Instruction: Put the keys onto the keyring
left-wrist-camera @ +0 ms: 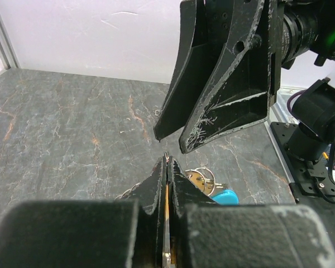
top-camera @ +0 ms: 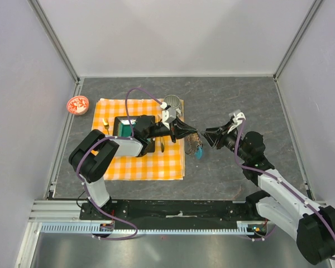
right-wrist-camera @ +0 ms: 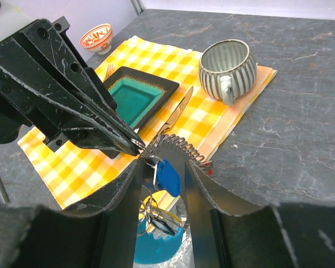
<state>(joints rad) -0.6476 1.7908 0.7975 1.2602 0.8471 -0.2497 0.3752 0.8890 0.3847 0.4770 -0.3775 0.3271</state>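
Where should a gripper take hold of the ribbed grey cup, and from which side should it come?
Probably the wall at the rim, one finger inside and one outside, from straight above: the ribbed grey cup stands upright on the checked cloth with its mouth open. Its small handle looks too tight for a finger.

A robotics lab test cell: white panel walls in aluminium framing rise beyond the left gripper and right gripper. A mounting rail lies at the near edge of the table, and a yellow checked cloth is laid left of both.
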